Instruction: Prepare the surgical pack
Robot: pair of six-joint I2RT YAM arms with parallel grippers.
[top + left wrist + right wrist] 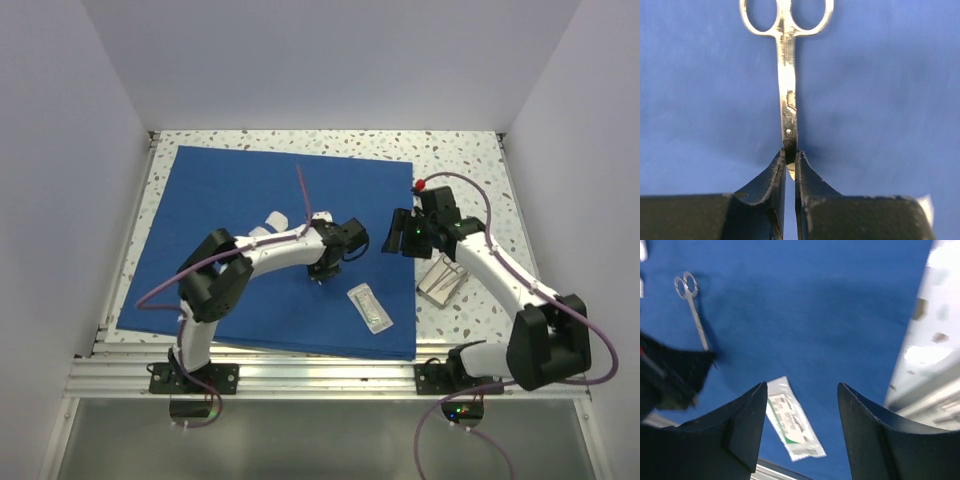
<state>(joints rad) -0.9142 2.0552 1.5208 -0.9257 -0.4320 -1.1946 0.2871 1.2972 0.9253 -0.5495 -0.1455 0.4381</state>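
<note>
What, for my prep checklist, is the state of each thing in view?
drape, spread flat on the table.
scissors, handles closed, gripped at the blade end.
left end effector, shut on the scissors.
right end effector, open, empty.
packet, lying flat on the drape.
tray, on bare table beside the drape.
gauze, on the drape, partly hidden.

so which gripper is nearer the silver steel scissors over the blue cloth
Left. The left gripper is shut on the silver steel scissors near their pivot. The right gripper is open, off to one side above the royal-blue cloth drape and clear plastic packet.
</note>
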